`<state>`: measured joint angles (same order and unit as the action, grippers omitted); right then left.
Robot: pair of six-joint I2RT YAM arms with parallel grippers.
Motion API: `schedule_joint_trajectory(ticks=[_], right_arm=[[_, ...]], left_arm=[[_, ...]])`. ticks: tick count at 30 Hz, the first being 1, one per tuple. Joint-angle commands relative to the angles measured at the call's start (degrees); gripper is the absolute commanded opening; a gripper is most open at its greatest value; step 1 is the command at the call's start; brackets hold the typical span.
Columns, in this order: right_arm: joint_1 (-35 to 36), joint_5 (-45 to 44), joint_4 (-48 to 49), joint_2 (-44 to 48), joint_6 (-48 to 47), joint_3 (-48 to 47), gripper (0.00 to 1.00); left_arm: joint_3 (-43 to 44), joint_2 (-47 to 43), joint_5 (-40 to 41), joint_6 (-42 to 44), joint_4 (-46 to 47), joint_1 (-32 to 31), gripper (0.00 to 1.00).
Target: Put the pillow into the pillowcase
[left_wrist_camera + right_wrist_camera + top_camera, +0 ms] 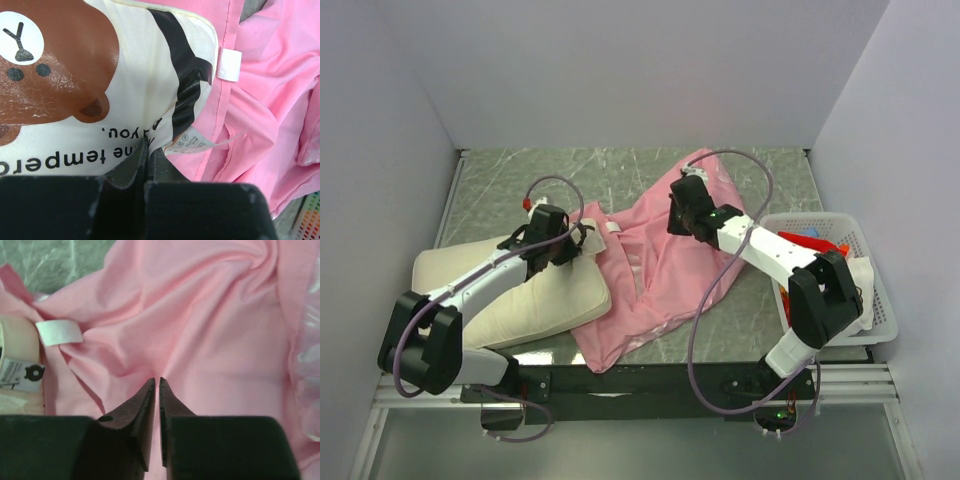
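Note:
The cream pillow (520, 300) lies at the left of the table, its right corner touching the opening of the pink pillowcase (660, 270), which lies crumpled in the middle. My left gripper (570, 245) is shut on a fold of the pillow (125, 100) near its brown bear print (50, 65), its fingertips meeting (146, 145) beside the care label. My right gripper (685, 215) is nearly shut above the pillowcase (200, 340), and folds of the cloth lie below its tips (156, 381). The pillow's corner (17, 365) shows at the left of the right wrist view.
A white basket (873, 262) holding a red cloth and other items stands at the right edge. Grey walls close in the green marble table (570, 180) on three sides. A white tag (59, 331) is sewn to the pillowcase hem.

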<state>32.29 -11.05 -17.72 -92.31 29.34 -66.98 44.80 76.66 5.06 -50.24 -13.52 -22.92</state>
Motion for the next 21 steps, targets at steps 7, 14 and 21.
schedule_joint_trajectory(ticks=[7,14,21], right_arm=[[9.18,4.72,2.16,-8.21,-11.93,-5.78,0.61],[9.89,3.67,0.05,-17.37,-13.08,-12.55,0.63],[9.63,3.4,0.31,-17.38,-11.59,-12.65,0.14]], left_arm=[[7.23,-4.49,3.9,5.59,-10.82,-0.02,0.01],[13.2,-8.02,2.06,8.75,-16.18,-0.2,0.01],[20.5,-7.77,-1.11,7.62,-16.98,-5.37,0.01]])
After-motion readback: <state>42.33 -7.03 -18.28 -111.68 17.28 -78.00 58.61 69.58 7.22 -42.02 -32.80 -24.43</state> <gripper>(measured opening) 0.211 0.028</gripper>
